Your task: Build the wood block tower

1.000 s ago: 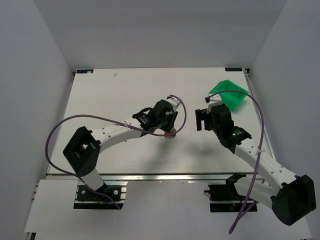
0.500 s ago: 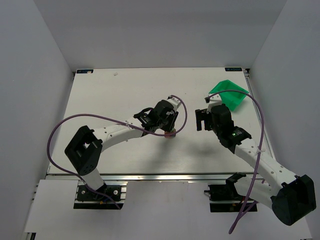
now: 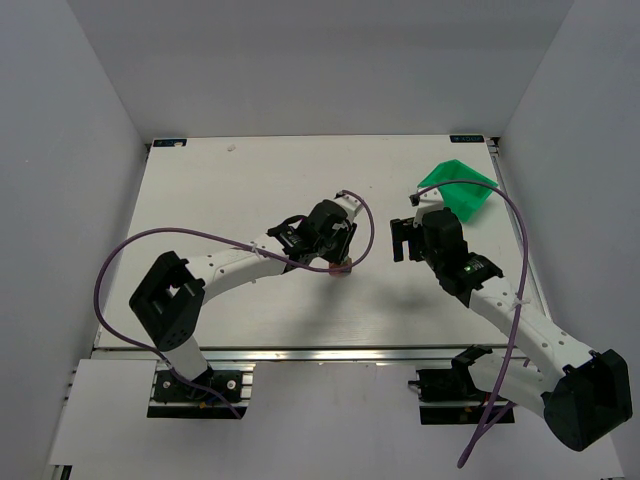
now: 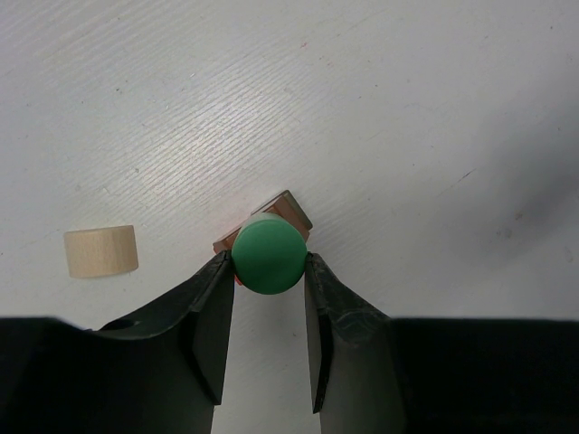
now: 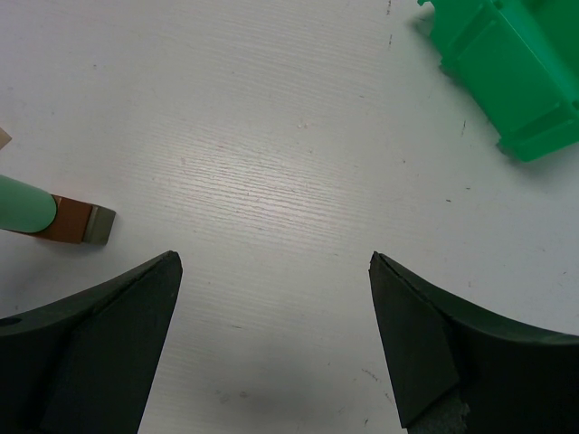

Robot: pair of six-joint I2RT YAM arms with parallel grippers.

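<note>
Hardly anything is changed: green cylinder [image 4: 269,252] is still clamped by left fingers [image 4: 210,316] atop the brown block [image 4: 288,210]. Right fingers [image 5: 109,307] are spread, empty. Release is judged pending.

Table top [image 4: 407,108]: under both tools you have a white matt sheet with fine, grain-like streaks.
Green block [image 4: 269,253]: between your left fingers [image 4: 210,312]; smooth even paint with a faint sheen.
Brown block [image 4: 292,212]: just beyond it; matt stained wood.
Cream cylinder [image 4: 100,251]: left of your left fingers; bare pale wood, matt.
Bin [image 5: 507,63]: ahead-right of your right fingers [image 5: 99,325]; bright green moulded plastic, slightly glossy.
Finger finish: all 4 look like black matt plastic.
</note>
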